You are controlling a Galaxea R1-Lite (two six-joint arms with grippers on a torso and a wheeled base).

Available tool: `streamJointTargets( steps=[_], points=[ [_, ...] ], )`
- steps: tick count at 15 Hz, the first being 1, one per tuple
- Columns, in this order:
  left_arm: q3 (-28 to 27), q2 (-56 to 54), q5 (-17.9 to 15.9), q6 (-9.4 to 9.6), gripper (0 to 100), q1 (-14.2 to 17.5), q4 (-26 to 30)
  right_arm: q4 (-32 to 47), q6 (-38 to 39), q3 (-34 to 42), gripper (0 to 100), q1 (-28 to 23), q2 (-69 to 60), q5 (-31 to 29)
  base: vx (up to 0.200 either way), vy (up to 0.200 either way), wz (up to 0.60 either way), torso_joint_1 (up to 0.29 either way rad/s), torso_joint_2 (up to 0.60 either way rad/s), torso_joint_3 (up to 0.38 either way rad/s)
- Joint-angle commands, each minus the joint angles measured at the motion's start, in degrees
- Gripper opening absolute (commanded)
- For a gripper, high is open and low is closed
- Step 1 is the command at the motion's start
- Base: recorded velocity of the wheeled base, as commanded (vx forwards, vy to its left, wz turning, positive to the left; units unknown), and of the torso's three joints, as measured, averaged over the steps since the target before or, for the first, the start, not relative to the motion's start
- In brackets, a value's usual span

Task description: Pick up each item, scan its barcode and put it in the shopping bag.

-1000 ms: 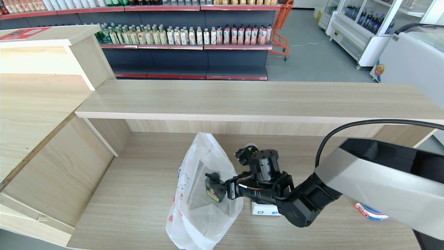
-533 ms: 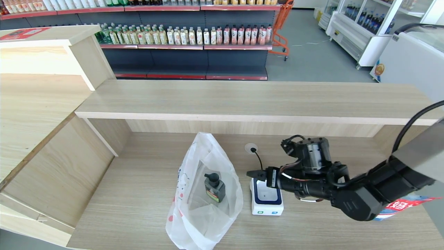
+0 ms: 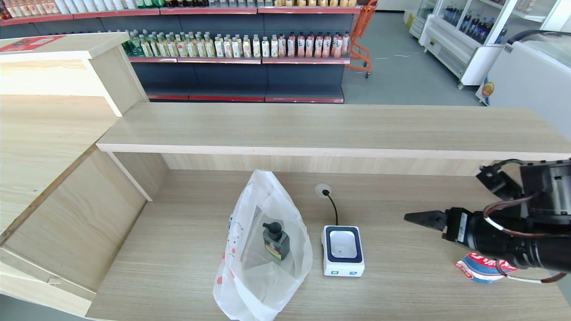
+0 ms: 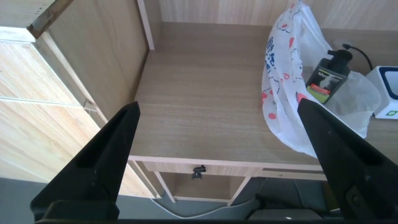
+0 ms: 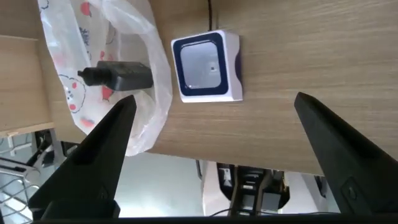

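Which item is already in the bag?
The dark pump bottle: it sits inside the white bag, left of the scanner. The red and blue packet lies out on the counter, far right.

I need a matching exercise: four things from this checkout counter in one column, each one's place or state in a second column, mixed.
1. dark pump bottle
2. white scanner with blue frame
3. red, white and blue packet
4. right gripper

A. open, empty
B. inside the white plastic shopping bag
C. on the wooden counter, just beside the bag
D. at the counter's right end

Pairs: 1-B, 2-C, 3-D, 4-A
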Motion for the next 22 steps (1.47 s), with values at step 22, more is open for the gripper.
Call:
streamJointTargets(
  steps=[22],
  points=[
    [0.01, -0.02, 0.09, -0.26, 100, 0.00, -0.01, 11.39, 3.78, 7.41, 100, -7.75, -21.72, 0.12, 0.000, -0.073, 0.00, 0.001, 0.00, 0.001]
  ],
)
